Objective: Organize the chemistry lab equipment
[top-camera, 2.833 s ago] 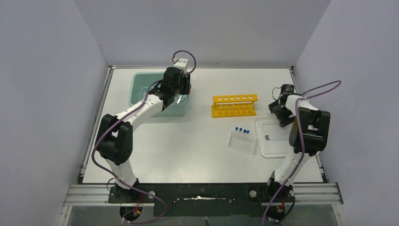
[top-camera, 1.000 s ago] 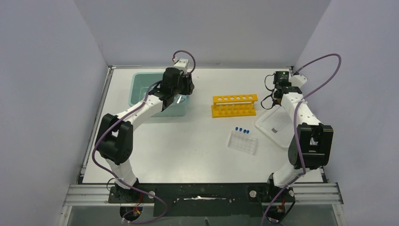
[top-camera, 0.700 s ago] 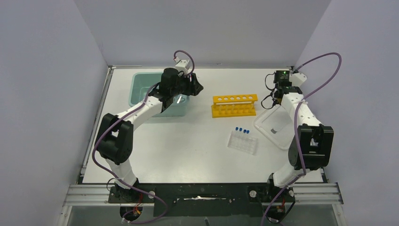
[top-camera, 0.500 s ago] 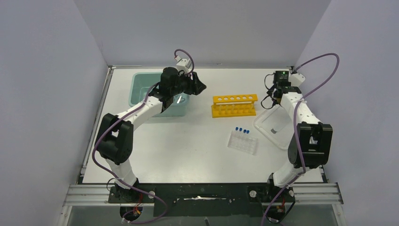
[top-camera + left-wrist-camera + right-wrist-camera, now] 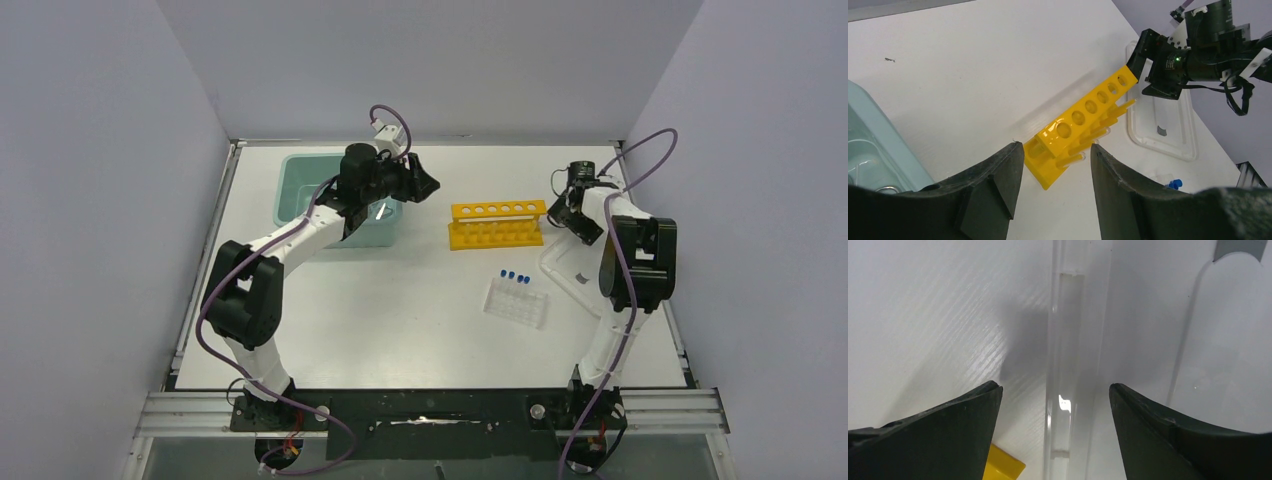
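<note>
Left fingers (image 5: 990, 192): spread apart, holding nothing. In the top view they hang over the right edge of the teal tub (image 5: 298, 195) at the far left of the table (image 5: 400, 320), pointing right. The left wrist view shows the yellow tube rack (image 5: 1083, 125) through the gap between them, with its holes empty.

Right fingers (image 5: 943, 432): spread wide, gripping nothing. In the top view they sit at the far right of the table, just right of the yellow tube rack and over the far end of the translucent lid (image 5: 585, 285). In the right wrist view the lid's rim runs through the gap between them. Contact with the rim cannot be determined. A corner of the rack shows beside the left-hand finger in that view.

Blue-capped tubes (image 5: 513, 276): four caps visible, standing along the far edge of a clear holder (image 5: 518, 305). The holder lies flat on the table, near of the rack and just left of the lid. It is well apart from the left fingers, and nearer the right fingers but not touched by them.

Contents of the teal tub cannot be made out. The rest of the chemistry lab equipment cannot be identified in these views.
</note>
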